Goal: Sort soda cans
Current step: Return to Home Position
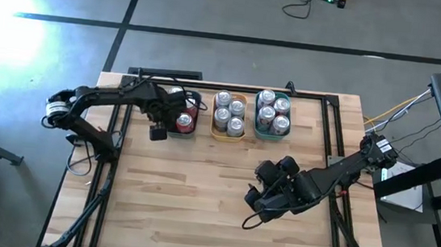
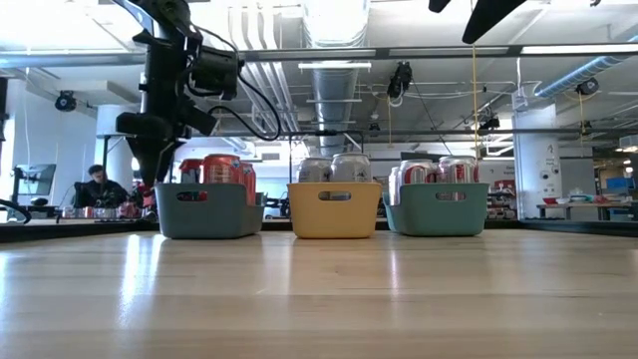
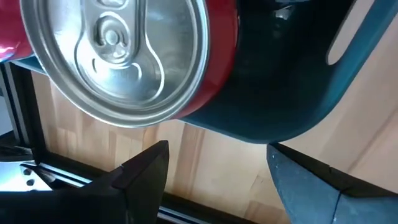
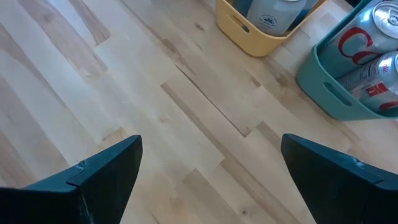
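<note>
Far left in the low view, beyond the table (image 1: 187,218): a seated person (image 2: 97,187) in the room behind. Next, just left of the left teal tray (image 2: 204,210): left gripper (image 3: 217,149), fingers parted and clasping nothing, hanging close beside a red soda can (image 3: 118,53). Packed in that same tray, more red soda cans (image 2: 221,168), partly hidden under the arm in the high view. Just beside it, in the middle of the row at the table's far edge: yellow tray (image 1: 228,132) with four silver-grey soda cans (image 1: 224,99) standing upright. Just right of that: right teal tray (image 1: 257,119) with four red-and-white soda cans (image 1: 267,98), also upright. Farther right and nearer the front, well apart from all three trays: right gripper (image 4: 211,143) over bare wood, fingers spread wide, empty.
</note>
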